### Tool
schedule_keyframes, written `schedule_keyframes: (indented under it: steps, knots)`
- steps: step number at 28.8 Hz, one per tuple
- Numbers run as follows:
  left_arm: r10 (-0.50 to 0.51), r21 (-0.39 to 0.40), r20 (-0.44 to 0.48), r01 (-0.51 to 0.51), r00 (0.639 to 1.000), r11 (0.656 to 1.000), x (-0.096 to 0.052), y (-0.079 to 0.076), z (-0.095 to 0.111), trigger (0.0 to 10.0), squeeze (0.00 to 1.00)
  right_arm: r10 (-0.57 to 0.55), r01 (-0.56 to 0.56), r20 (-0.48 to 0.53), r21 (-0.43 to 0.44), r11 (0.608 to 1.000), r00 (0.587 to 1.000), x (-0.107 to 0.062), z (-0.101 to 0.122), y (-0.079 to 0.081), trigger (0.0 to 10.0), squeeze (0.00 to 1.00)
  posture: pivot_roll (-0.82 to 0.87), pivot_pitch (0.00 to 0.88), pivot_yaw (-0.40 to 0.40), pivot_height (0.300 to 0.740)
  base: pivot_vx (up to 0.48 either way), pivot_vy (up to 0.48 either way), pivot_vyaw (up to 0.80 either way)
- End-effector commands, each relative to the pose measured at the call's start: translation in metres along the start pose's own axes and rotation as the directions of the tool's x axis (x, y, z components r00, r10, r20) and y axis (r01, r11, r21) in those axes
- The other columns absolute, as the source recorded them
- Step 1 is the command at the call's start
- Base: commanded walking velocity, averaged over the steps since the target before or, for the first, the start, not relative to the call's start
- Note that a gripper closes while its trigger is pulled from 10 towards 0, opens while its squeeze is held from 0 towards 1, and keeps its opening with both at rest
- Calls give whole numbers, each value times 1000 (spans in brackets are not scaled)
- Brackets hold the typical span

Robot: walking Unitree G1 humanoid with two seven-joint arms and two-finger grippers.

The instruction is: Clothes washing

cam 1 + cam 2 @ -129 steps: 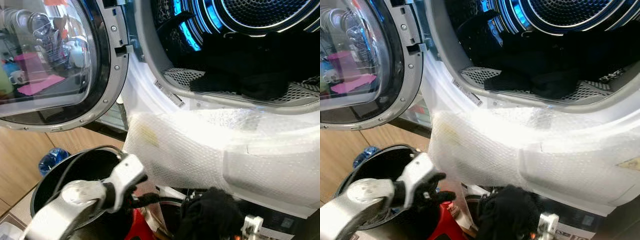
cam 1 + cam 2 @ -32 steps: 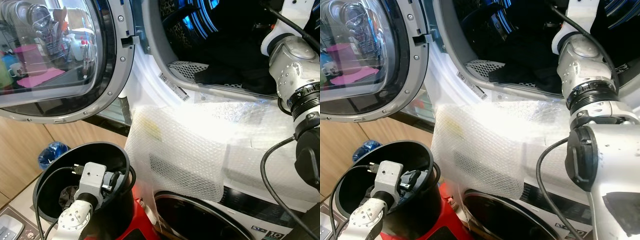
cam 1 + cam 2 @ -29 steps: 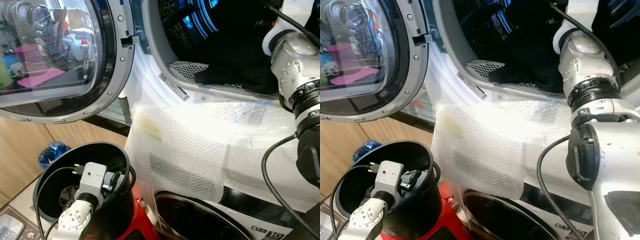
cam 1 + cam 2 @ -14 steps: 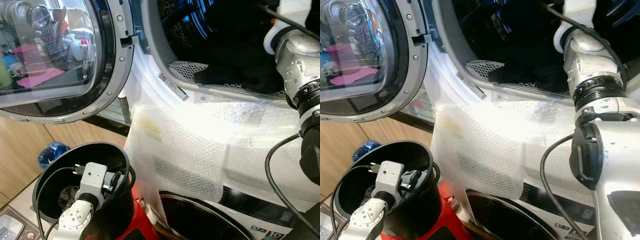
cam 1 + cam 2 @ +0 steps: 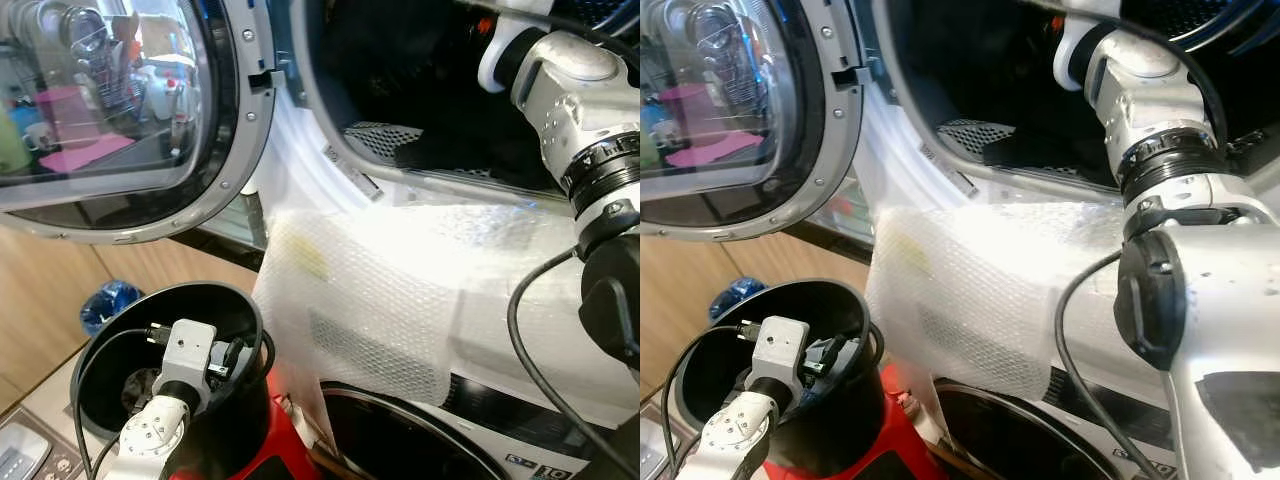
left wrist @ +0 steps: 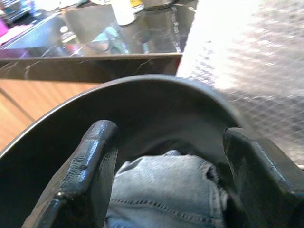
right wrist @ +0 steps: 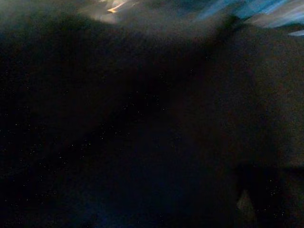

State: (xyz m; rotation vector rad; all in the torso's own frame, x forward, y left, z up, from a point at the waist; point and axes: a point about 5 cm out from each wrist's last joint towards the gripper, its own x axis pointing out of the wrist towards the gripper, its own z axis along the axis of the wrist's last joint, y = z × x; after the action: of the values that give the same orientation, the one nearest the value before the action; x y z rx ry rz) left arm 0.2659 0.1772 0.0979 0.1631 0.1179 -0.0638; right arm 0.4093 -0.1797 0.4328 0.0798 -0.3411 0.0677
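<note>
The washer's open drum (image 5: 372, 135) holds dark clothes (image 5: 450, 152) on its perforated lip. My right arm (image 5: 1145, 110) reaches up into the drum, and its gripper is hidden among them. The right wrist view is nearly black, with dark cloth (image 7: 142, 118) close against it. My left gripper (image 6: 171, 166) hangs open inside a black round basket (image 5: 95, 345), its fingers (image 6: 90, 171) on either side of a light blue denim garment (image 6: 166, 194) lying just below them.
The round glass door (image 5: 110, 110) stands open at the left. Bubble wrap (image 5: 380, 290) drapes over the machine's front below the drum. A second door (image 5: 400, 440) sits lower down. A red stand (image 5: 270, 450) is beside the basket, and a blue object (image 5: 108, 300) is in front of the wooden cabinet.
My right arm, which held a black garment low down 4.5 s ago, has risen into the drum and swung further left. My left gripper has sunk into the basket and stays there.
</note>
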Motion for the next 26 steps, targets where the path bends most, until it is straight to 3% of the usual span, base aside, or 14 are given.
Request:
schedule_keyframes:
  steps: [1, 2, 3, 8, 10, 12, 15, 18, 20, 21, 22, 24, 25, 26]
  knots:
    - [30, -10, 8, -30, 1000, 1000, -1, 3, 4, 10000, 0, -251, 246, 35, 106, 963, 967, -5, 22, -28, 10000, 1000, 84, 0, 76, 740, 0, 0, 0]
    - [41, -15, 22, -41, 999, 999, 0, 4, 6, 10000, 0, -228, 228, 43, 9, 974, 973, -4, 22, -26, 10000, 1000, 63, 0, 85, 740, 0, 0, 0]
    - [43, -16, 25, -43, 999, 999, 1, 4, 7, 10000, 0, -228, 229, 39, -29, 973, 973, -4, 20, -26, 10000, 1000, 63, 0, 85, 740, 0, 0, 0]
    - [1, -2, 27, -1, 1000, 1000, 5, -3, 9, 10000, 0, -188, 188, -24, -26, 982, 982, -4, 1, -26, 10000, 1000, 42, 0, 95, 740, 0, 0, 0]
    - [-11, 4, 30, 11, 1000, 1000, 5, -4, 10, 10000, 0, -137, 135, -51, -29, 990, 989, -3, -6, -21, 10000, 1000, 42, 0, 95, 740, 0, 0, 0]
    - [-26, 13, 32, 26, 999, 1000, 5, -6, 12, 10000, 0, -16, 9, -98, -63, 998, 995, -2, -16, -7, 10000, 1000, 37, 0, 99, 740, 0, 0, 0]
    - [-37, 14, 24, 36, 999, 999, 4, -6, 12, 10000, 0, 184, -217, -152, -235, 948, 971, -1, -23, 15, 10000, 1000, 30, 0, 107, 740, 0, 0, 0]
    - [-48, 14, 26, 48, 999, 999, 4, -8, 12, 10000, 0, 385, -416, -160, -276, 867, 909, -3, -20, 32, 10000, 1000, 29, 0, 109, 740, 0, 0, 0]
    - [-50, 14, 26, 50, 998, 999, 4, -9, 12, 10000, 0, 408, -439, -163, -282, 853, 898, -4, -19, 34, 10000, 1000, 29, 0, 109, 740, 0, 0, 0]
    - [-58, 15, 29, 58, 998, 998, 4, -10, 13, 10000, 0, 500, -527, -166, -296, 797, 850, -6, -17, 39, 10000, 1000, 37, 0, 107, 740, 0, 0, 0]
    - [-64, 17, 32, 63, 997, 998, 5, -11, 14, 10000, 0, 537, -557, -149, -266, 787, 830, -7, -14, 41, 10000, 1000, 40, 0, 108, 740, 0, 0, 0]
    - [-70, 20, 39, 69, 997, 997, 5, -12, 16, 10000, 0, 445, -452, -79, -172, 875, 892, -4, -7, 35, 10000, 1000, 43, 0, 109, 740, 0, 0, 0]
    - [-70, 20, 41, 70, 997, 997, 6, -12, 17, 10000, 0, 262, -268, -65, -109, 957, 963, -1, -6, 21, 10000, 1000, 44, 0, 107, 740, 0, 0, 0]
    - [-70, 20, 40, 70, 997, 997, 6, -12, 17, 10000, 0, 228, -234, -68, -104, 967, 971, 0, -6, 18, 10000, 1000, 44, 0, 107, 740, 0, 0, 0]
